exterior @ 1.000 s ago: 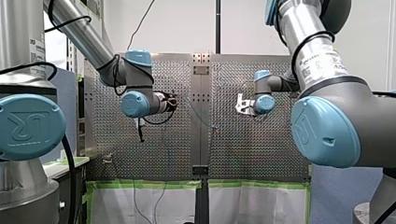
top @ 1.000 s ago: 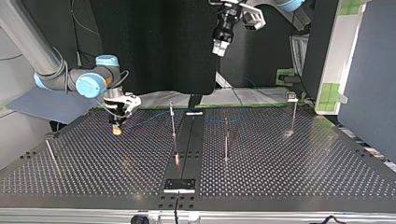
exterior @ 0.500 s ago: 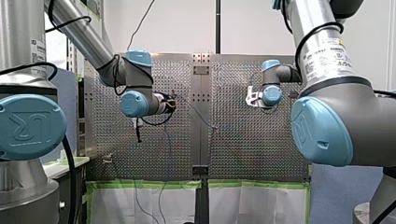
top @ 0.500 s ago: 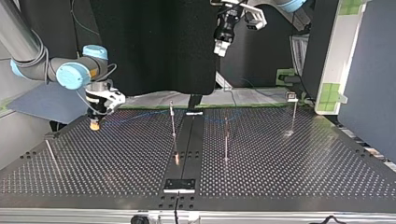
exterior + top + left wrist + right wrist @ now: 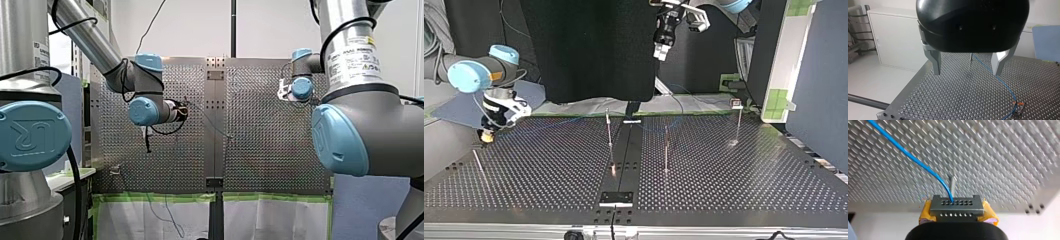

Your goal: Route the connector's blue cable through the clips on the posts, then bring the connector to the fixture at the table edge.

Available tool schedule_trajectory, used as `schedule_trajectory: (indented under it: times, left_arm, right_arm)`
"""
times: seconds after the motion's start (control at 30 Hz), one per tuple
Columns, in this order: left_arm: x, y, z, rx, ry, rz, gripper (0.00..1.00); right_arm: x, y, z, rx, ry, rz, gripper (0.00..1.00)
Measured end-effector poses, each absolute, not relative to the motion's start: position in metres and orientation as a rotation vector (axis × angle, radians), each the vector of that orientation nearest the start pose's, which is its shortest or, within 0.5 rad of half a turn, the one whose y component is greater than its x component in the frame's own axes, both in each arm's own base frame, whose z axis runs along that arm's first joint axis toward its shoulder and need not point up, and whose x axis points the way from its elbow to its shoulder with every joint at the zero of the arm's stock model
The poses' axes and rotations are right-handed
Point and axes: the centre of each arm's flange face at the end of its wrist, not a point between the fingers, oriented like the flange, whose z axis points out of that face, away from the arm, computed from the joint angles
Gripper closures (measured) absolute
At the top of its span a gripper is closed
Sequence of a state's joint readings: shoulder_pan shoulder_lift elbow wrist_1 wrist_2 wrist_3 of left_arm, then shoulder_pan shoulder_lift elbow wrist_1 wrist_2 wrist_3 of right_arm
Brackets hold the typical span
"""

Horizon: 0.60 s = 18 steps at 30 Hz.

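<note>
Right gripper (image 5: 487, 136) is clenched on the connector (image 5: 955, 206), with a yellow pad pressed against each side. The blue cable (image 5: 913, 160) leaves the connector's face and trails over the perforated table (image 5: 724, 190).

In the top view the gripper sits low at the table's 9 o'clock edge. That is probably where the fixture is, so I judge this the final carry-in.

A small metal tab (image 5: 953, 183) is just ahead of the connector. It may be the fixture, can't confirm.

The cable runs toward 3 o'clock past the centre post (image 5: 609, 129) and the second post (image 5: 666, 150). Clip seating is too small to tell. The third post (image 5: 739, 122) is at 2 o'clock, well apart.

Left gripper (image 5: 966, 73) is released, fingers spread and empty, parked high at 12 o'clock, clear of the work.

In the way: a thin slanted rod (image 5: 479, 165) at the gripper's 6 o'clock, near. A taut cable may also tug.
</note>
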<state>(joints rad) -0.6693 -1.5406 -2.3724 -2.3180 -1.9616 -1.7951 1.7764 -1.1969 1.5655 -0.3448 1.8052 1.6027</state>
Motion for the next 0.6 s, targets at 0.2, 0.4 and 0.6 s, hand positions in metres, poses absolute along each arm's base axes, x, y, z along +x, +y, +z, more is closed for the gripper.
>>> schedule_trajectory:
  times: [0.2, 0.4, 0.6]
  left_arm:
    - [0.228, -0.301, 0.219, 0.026, 1.535, -0.416, 0.0]
    - [0.229, -0.302, 0.219, 0.029, 1.534, -0.418, 0.0]
    - [0.229, -0.302, 0.218, 0.028, 1.537, -0.416, 0.0]
  right_arm:
    - [0.207, -0.582, 0.342, 1.14, -1.254, 1.199, 1.0]
    - [0.183, -0.581, 0.369, 1.113, -1.226, 1.213, 1.0]
    - [0.162, -0.586, 0.369, 1.115, -1.218, 1.22, 1.0]
